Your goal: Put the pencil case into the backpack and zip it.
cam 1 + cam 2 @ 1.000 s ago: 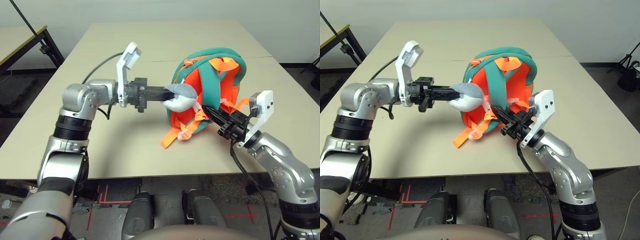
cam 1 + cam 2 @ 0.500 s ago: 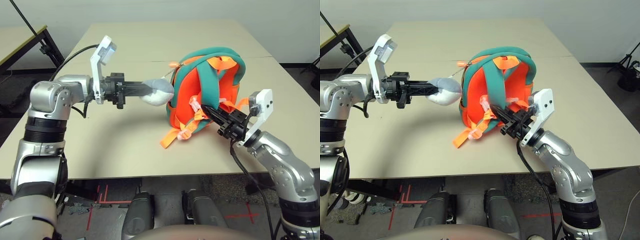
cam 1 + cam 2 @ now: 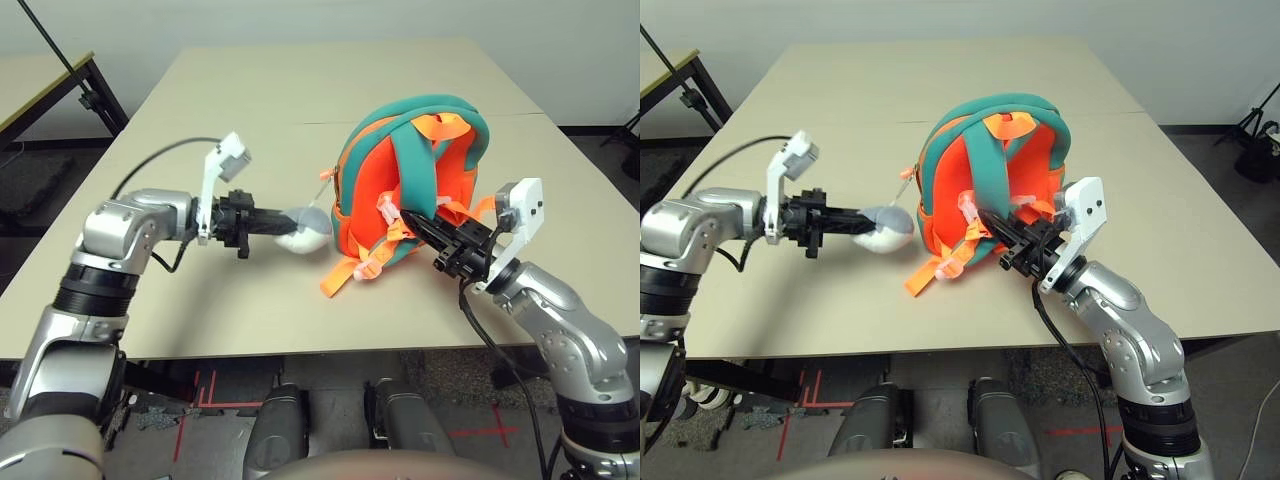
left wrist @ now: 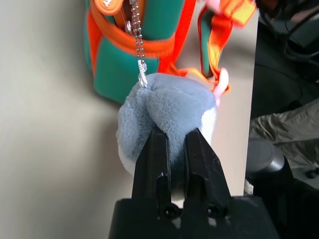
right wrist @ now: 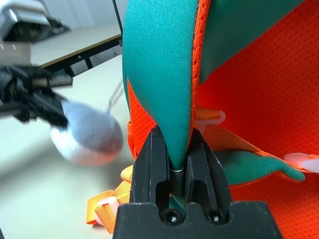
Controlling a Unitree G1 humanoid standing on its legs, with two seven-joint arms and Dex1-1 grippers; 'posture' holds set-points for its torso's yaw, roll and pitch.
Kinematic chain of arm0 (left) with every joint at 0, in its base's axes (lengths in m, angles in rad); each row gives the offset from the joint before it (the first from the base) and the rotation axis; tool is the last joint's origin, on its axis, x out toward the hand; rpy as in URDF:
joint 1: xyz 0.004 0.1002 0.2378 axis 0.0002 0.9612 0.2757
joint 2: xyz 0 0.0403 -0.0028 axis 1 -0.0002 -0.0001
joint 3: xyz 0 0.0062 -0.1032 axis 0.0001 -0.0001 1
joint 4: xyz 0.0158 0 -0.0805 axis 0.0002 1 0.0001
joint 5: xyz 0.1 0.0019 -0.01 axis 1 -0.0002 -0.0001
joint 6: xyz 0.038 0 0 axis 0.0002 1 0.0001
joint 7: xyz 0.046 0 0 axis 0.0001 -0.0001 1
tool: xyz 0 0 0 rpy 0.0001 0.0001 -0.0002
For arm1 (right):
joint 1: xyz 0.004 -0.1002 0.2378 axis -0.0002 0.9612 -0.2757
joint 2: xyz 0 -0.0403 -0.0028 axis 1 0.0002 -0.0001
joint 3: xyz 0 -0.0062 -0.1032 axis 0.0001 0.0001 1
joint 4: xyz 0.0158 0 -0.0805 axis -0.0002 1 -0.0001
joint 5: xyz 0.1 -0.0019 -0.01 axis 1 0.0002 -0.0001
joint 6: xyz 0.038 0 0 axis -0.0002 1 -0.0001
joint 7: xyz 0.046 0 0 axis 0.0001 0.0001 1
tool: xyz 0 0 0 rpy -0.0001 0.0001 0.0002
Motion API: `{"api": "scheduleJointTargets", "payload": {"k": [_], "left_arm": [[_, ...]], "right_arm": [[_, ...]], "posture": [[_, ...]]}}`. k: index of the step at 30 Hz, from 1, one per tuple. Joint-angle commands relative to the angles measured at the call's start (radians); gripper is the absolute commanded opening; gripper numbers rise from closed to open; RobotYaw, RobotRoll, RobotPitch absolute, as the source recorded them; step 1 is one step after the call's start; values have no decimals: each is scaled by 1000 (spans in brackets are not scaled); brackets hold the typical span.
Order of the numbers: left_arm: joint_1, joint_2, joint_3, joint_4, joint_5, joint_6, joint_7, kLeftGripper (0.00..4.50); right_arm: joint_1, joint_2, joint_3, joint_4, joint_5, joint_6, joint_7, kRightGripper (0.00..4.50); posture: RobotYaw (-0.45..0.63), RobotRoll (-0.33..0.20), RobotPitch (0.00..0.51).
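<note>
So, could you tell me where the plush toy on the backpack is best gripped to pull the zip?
Probably the plush toy's soft body, from the side away from the backpack, in line with the bead chain. The left pincer already pinches it there; it squashes easily between the fingers.

Beige surface [image 3: 300, 90], with a seam line running across its far half. At the far left stands a second surface [image 3: 40, 85] with a yellow-trimmed edge and a black metal frame [image 3: 100, 95]. A pale wall [image 3: 300, 20] closes the background. Red tape marks [image 3: 190, 420] lie on the grey floor below the near edge. A black stand's legs [image 3: 1255, 140] sit at far right.
</note>
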State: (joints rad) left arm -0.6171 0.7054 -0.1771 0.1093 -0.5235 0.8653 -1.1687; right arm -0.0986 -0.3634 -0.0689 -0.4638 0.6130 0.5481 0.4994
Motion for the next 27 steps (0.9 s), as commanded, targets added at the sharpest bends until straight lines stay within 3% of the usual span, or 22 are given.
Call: {"api": "scheduleJointTargets", "payload": {"k": [1,5,9,16,17,21,27], "left_arm": [[4,-5,-9,46,34,-12,8,38],[7,1,-2,65,45,-21,-2,38],[5,38,9,100,45,5,-18,1486],[40,155,-38,158,165,-55,-24,4279],[45,167,-43,165,180,-61,-28,4500],[55,176,-4,196,200,-82,-3,4500],[78,152,121,228,177,-106,69,4500]], "right_arm": [[-2,4,23,-4,5,-1,14,72],[4,4,21,-9,5,0,12,72],[9,2,21,-14,8,3,12,72],[10,-13,23,-10,10,10,27,72],[7,-19,21,-8,11,12,31,72],[2,-79,19,-11,27,47,74,72],[31,-259,-47,-41,101,134,192,2221]], "posture": [[27,0,50],[25,0,52],[29,0,54],[41,0,56],[42,0,56],[45,0,58],[34,0,61]]}}
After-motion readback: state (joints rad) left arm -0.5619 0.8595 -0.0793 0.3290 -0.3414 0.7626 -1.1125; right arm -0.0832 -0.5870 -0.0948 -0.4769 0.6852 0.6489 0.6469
